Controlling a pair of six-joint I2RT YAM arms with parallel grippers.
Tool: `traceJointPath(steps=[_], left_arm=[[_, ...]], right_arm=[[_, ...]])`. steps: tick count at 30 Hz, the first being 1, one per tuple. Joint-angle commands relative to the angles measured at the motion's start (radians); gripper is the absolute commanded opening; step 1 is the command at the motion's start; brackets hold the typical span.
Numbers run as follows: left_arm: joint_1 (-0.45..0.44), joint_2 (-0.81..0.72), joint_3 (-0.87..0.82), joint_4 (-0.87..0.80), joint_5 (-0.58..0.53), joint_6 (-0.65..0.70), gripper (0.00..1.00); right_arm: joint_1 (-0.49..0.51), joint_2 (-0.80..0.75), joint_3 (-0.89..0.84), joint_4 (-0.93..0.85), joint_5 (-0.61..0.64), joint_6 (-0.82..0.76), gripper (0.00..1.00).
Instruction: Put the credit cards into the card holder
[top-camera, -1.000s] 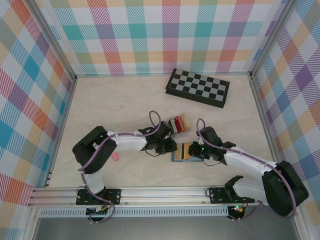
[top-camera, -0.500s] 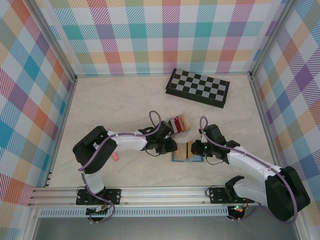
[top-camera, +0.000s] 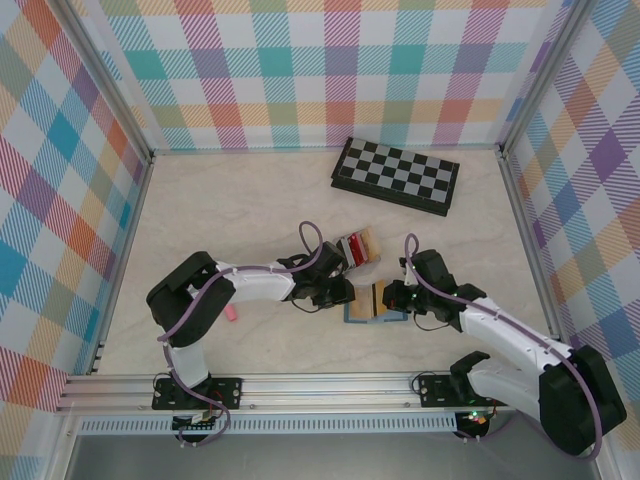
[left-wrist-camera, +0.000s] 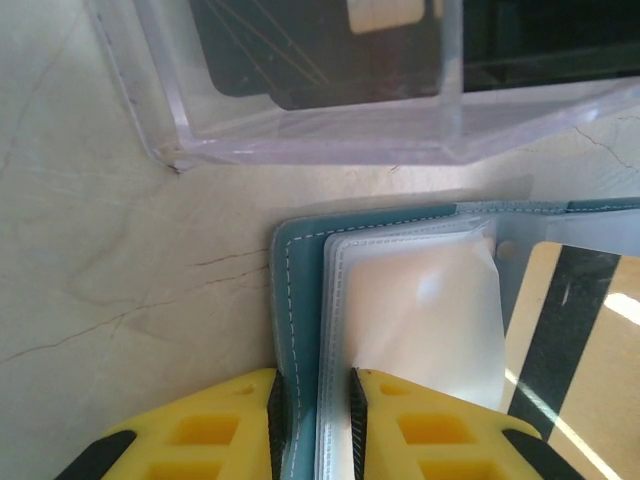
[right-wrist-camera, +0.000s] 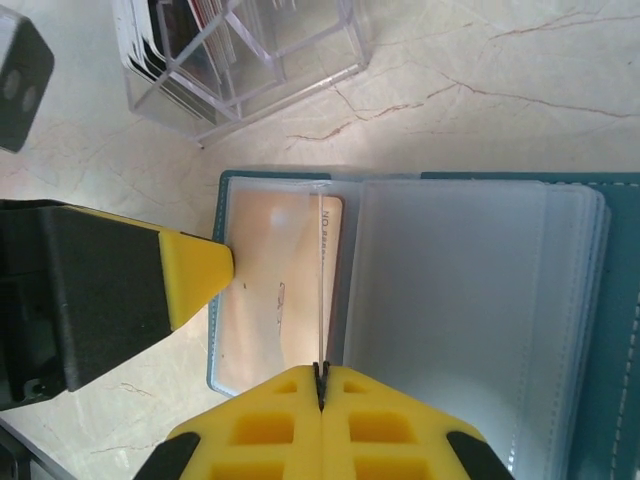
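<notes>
Pinning the card holder (left-wrist-camera: 295, 262) in the left gripper's (left-wrist-camera: 312, 385) clenched jaws, turn the clear sleeve page, pinched in the right gripper (right-wrist-camera: 322, 372).

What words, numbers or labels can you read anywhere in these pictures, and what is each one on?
Nothing reads clearly enough to quote.
Tan card in the card holder: one line of tiny print along its edge, too small to read.
Cards in the clear rack: faint printing, blurred.
Chessboard: squares, no text.
</notes>
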Motion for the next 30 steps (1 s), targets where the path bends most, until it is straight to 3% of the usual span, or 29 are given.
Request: traceJointPath(steps=[1,8,16,24,30], left_arm=[[-0.011,0.032,-0.005,-0.056,-0.011,0.001,0.24],[-0.011,0.038,-0.002,-0.055,-0.006,0.002,0.24],[-0.012,0.036,-0.003,-0.055,-0.006,0.001,0.24],[-0.011,0.03,-0.003,-0.049,-0.007,-0.003,0.27],[-0.012,0.025,-0.003,-0.052,-0.012,-0.002,0.3]], right_arm=[[0.008,0.027,0.003,0.009,-0.006,0.015,0.02],[0.008,0.094,-0.035,0.106,-0.037,0.061,0.02],[0.007,0.135,-0.009,0.034,-0.013,0.048,0.01],[0.009,0.162,-0.041,0.099,-0.09,0.08,0.01],[0.008,0.148,-0.021,0.014,-0.077,0.037,0.01]])
